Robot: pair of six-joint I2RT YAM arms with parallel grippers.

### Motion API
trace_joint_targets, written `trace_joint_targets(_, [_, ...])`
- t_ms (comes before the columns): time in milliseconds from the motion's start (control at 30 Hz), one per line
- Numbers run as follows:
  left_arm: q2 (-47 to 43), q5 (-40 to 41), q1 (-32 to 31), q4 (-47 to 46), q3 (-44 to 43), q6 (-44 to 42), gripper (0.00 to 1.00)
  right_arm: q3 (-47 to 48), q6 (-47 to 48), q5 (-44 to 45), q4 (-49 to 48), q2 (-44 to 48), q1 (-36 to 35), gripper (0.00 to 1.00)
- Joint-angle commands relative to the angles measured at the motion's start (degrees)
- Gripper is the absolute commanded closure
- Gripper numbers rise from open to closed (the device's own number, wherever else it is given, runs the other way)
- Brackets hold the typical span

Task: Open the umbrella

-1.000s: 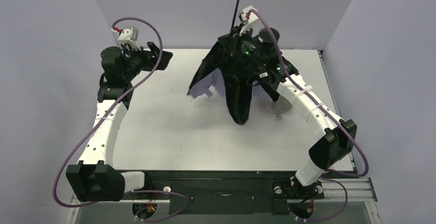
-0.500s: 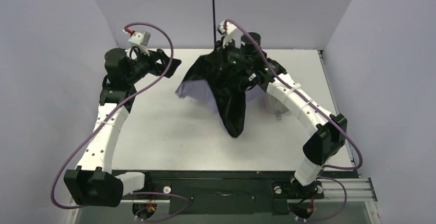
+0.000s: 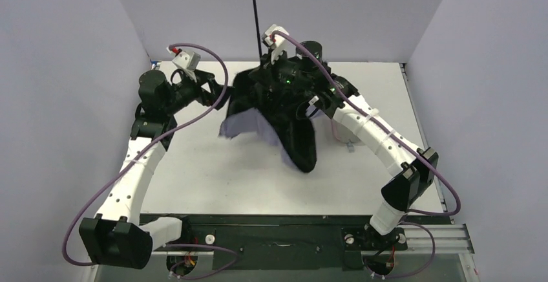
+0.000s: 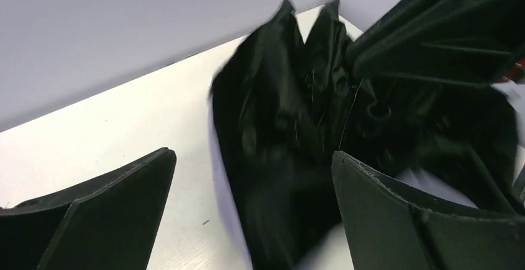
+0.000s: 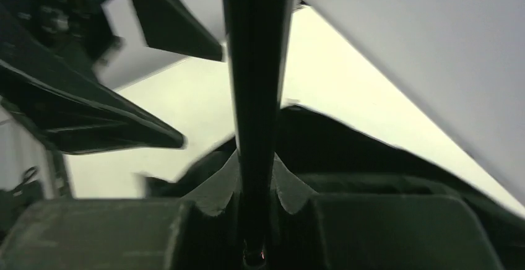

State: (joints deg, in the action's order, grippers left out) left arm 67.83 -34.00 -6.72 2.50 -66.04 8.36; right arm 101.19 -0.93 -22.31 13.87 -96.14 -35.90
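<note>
two weak spots. from above: grips the umbrella (image 3: 294, 133) by its shaft (image 3: 254, 17) over the table (image 3: 213, 165), right gripper (image 3: 263, 59) closed, canopy (image 3: 300, 152) slack. left wrist: gapes empty, left gripper (image 4: 252, 158), fabric between fingers (image 4: 421, 220); could snag. right wrist: pinches thin shaft; might slip.

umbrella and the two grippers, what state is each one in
umbrella: not open, canopy hanging slack, shaft extended and pointing up
right gripper: jaws shut on the shaft
left gripper: jaws open, facing the canopy
</note>
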Motion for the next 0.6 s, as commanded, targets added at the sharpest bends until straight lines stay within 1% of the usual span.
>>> trace_joint_targets(0, [-5.0,-4.2,-0.9,-10.6,3.7,-2.1,0.03,6.7,-1.7,-1.8,-2.7,3.0,3.8,1.0])
trace_joint_targets(33, [-5.5,-5.0,-1.7,-12.1,4.1,-2.9,0.03,6.6,-1.7,-1.8,-3.6,3.0,4.2,1.0])
trace_joint_targets(100, [-5.6,-5.6,-3.6,-11.9,4.0,-5.2,0.03,3.4,-1.9,-2.2,-5.9,4.3,3.6,1.0])
trace_joint_targets(200, [-5.4,-5.9,-6.8,-12.2,4.0,-7.8,0.01,1.5,-1.3,-3.3,-6.4,5.3,2.1,1.0])
trace_joint_targets(300, [-4.3,-5.7,-8.8,-15.1,4.6,-8.1,0.01,-0.6,-1.3,-3.2,-8.2,6.3,0.7,1.0])
trace_joint_targets(400, [-2.4,-5.4,-10.7,-17.0,4.4,-8.0,0.0,-0.8,-1.7,-2.7,-8.6,6.6,0.2,1.0])
trace_joint_targets(467, [-0.9,-4.5,-11.7,-18.5,3.9,-7.2,0.06,-1.3,-2.2,-2.3,-9.5,7.0,-0.1,1.0])
trace_joint_targets(567, [1.3,-2.9,-13.9,-21.6,3.6,-5.7,0.1,-1.7,-2.7,-1.5,-10.2,7.4,-0.7,1.0])
